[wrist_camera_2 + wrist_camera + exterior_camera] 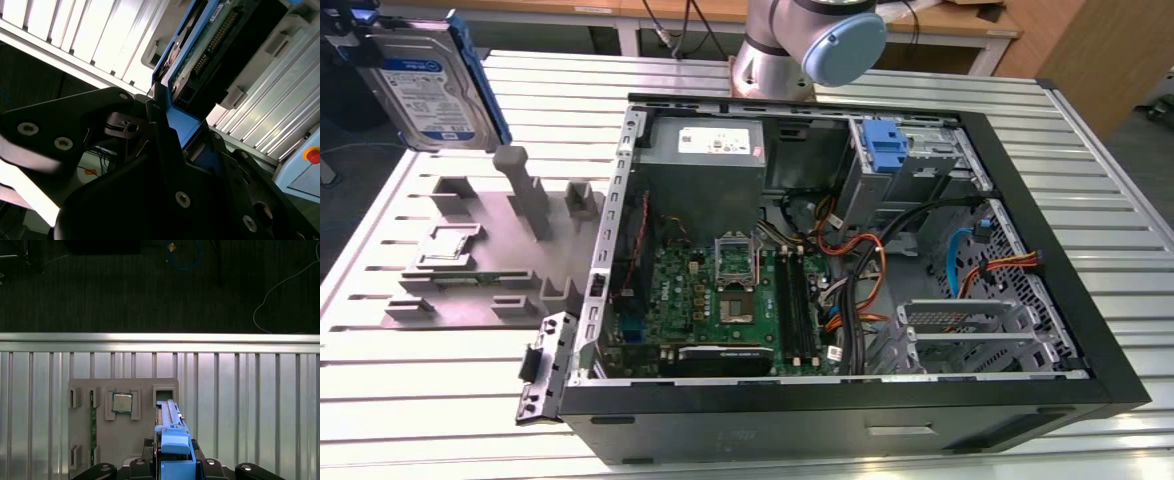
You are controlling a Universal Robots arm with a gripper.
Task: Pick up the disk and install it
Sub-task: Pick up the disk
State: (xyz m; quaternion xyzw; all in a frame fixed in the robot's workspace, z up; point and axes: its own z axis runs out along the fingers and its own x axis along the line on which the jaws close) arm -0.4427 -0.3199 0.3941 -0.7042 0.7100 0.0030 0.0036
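We've got the black gripper (167, 117) pinching the flat grey metal disk (430, 88) with the white-and-blue label, jaws pressed onto its blue plastic rail end. Disk hangs on edge above the grey slotted holder tray (460, 298) at the exterior view's left, well apart from the open black computer case (1091, 300). First wrist view: tray holds a square silver chip (122, 402) and a thin green circuit strip (92, 425)

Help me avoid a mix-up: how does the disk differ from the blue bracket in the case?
The disk carries a white-and-blue label; the blue bracket is bare plastic. The disk is broad, the bracket narrow. The end effector holds the disk outside the case; the bracket sits inside it. Both show blue plastic.
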